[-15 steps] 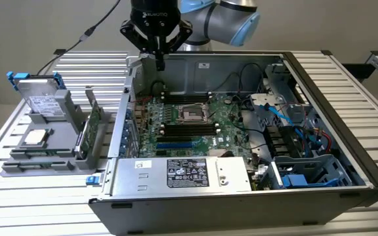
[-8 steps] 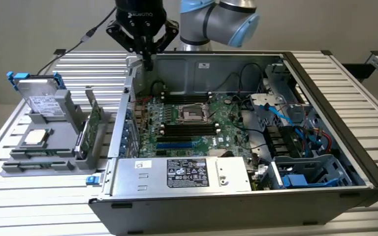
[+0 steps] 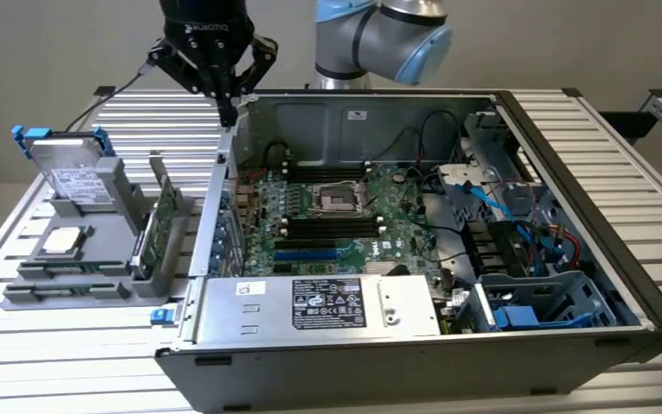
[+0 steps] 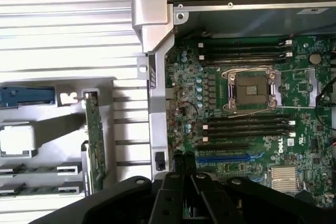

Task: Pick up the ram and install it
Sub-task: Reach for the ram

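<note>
The black two-fingered claw (image 3: pixel 228 108) (image 4: pixel 185 157) hangs with its fingers pressed together, holding nothing (tips just above the side wall of the open grey metal computer case (image 3: pixel 210 233)). The long, narrow green ram stick (image 3: pixel 65 270) (image 4: pixel 31 170) lies in the grey plastic holder tray (image 3: pixel 96 259). It is well apart from the claw, toward the exterior view's left, beyond the upright green expansion card (image 3: pixel 166 207).

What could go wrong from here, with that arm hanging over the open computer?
The gripper, shut and empty, hangs close above the case wall; dropping straight down could strike that metal edge. The ram lies in the grey holder that also carries a taller upright card, so a slightly off reach might bump or grab the card instead.
</note>
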### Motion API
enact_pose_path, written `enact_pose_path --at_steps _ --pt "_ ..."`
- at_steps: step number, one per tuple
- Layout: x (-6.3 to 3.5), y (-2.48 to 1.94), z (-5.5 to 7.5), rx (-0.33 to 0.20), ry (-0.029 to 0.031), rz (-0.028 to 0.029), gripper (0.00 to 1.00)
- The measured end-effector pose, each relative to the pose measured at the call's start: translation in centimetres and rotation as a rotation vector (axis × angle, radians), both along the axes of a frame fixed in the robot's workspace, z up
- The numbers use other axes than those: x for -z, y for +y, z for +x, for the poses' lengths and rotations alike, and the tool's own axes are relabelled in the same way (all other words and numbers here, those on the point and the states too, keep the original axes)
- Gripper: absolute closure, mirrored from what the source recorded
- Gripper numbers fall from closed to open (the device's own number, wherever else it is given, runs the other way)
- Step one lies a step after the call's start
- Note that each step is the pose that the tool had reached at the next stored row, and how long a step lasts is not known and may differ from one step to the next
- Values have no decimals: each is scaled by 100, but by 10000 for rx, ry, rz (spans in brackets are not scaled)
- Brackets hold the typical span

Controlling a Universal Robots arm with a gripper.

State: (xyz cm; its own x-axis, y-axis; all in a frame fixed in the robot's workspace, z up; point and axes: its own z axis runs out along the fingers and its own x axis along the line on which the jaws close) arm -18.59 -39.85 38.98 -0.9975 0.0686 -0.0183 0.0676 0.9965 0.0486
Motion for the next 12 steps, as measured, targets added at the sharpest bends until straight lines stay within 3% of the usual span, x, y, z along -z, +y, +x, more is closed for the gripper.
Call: enact_pose_path --at_steps 7,12 --pt "42 -8 -316 -2 56 6 90" --pt "78 -28 -523 -6 190 18 90"
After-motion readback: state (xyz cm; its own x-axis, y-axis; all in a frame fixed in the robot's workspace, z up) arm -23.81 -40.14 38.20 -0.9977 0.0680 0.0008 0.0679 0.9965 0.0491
